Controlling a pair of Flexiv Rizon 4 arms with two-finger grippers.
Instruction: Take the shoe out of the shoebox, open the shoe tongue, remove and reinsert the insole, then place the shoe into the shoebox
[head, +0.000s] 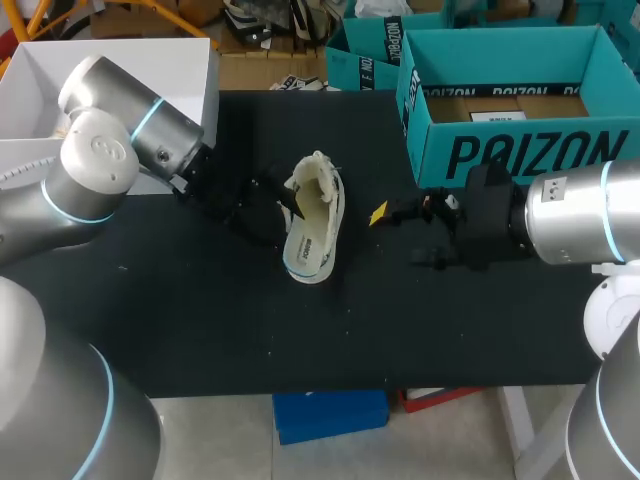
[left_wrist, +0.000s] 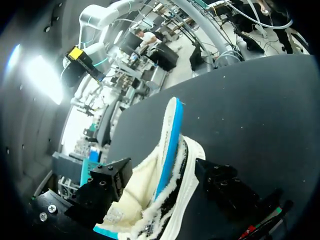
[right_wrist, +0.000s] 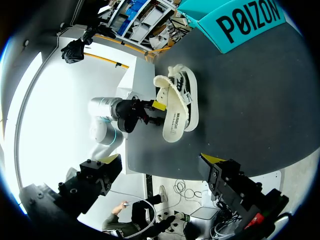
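Left wrist view: shoe (left_wrist: 188, 192) clamped inside left gripper (left_wrist: 162, 174); right gripper (head: 400, 236) apart.

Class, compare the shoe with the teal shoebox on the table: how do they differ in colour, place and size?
The shoe is cream with black markings; the shoebox is teal. The shoe lies mid-table, held in the left gripper; the shoebox stands at the far right. The shoe, its insole sticking out, is much smaller than the open-topped shoebox. Both rest on the black table.
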